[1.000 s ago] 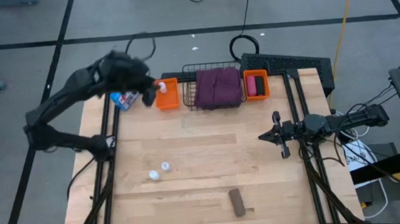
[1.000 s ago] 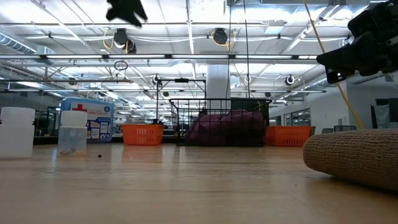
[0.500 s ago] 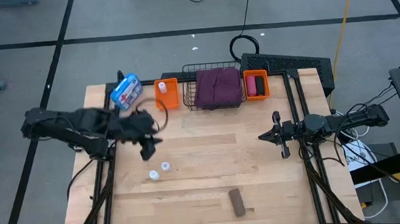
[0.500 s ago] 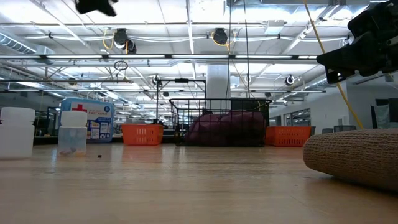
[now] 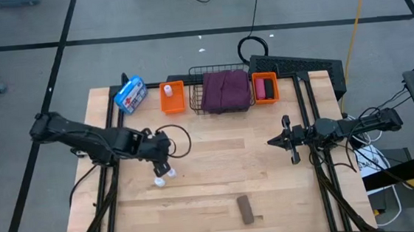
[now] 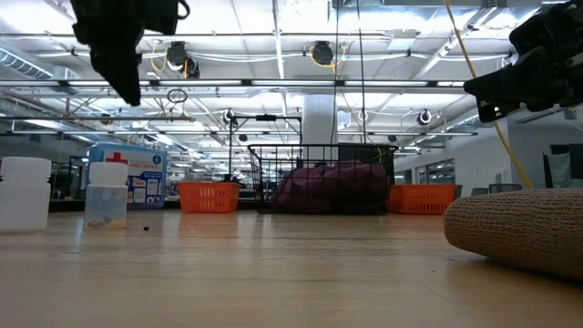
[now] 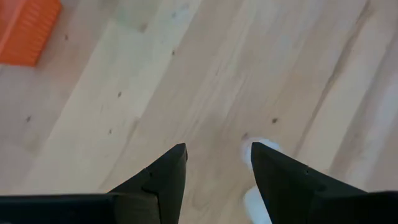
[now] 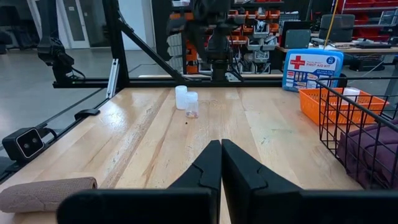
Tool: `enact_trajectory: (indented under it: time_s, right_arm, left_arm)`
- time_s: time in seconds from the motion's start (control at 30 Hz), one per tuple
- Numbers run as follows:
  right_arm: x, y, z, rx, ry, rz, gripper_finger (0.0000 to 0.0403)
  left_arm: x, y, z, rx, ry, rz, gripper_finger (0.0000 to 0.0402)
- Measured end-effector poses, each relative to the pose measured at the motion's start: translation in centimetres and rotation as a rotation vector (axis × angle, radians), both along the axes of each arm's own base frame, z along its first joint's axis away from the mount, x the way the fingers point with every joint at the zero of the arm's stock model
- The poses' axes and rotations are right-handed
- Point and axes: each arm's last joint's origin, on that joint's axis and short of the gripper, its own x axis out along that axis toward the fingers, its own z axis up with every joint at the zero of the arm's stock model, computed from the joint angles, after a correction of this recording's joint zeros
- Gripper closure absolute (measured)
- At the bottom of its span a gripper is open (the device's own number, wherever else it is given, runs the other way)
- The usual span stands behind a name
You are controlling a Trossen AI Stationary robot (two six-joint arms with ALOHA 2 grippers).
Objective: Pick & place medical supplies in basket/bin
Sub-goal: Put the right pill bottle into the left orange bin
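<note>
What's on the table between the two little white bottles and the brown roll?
Nothing. In the high view, only bare wood lies between the two white vials and the brown roll.

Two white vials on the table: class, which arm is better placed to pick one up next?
Left. Its open hand hovers right beside the vials, while the right hand, shut, waits across the table.

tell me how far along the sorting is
Done: the maroon cloth lies in the wire basket, pink and black rolls sit in the right orange bin, and one vial is in the left orange bin.
In hand: nothing; the open left gripper hovers over two vials.
Left: those vials and the brown roll. The right gripper waits, shut.
</note>
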Motion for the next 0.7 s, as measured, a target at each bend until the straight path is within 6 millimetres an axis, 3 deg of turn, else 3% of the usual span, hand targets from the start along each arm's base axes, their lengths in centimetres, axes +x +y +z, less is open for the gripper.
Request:
enact_trajectory:
  time_s: [0.27, 0.47, 0.7]
  right_arm:
    - [0.0, 0.0, 0.0, 0.000, 0.000, 0.000, 0.0403]
    - [0.0, 0.0, 0.0, 0.000, 0.000, 0.000, 0.0403]
    - [0.0, 0.0, 0.0, 0.000, 0.000, 0.000, 0.0403]
  left_arm:
    - [1.7, -0.4, -2.2, 0.061, 0.108, -0.126, 0.0215]
    - [3.3, -1.1, -4.0, -0.042, 0.142, -0.146, 0.0214]
    - [4.0, -1.4, -5.6, -0.075, 0.210, -0.104, 0.0161]
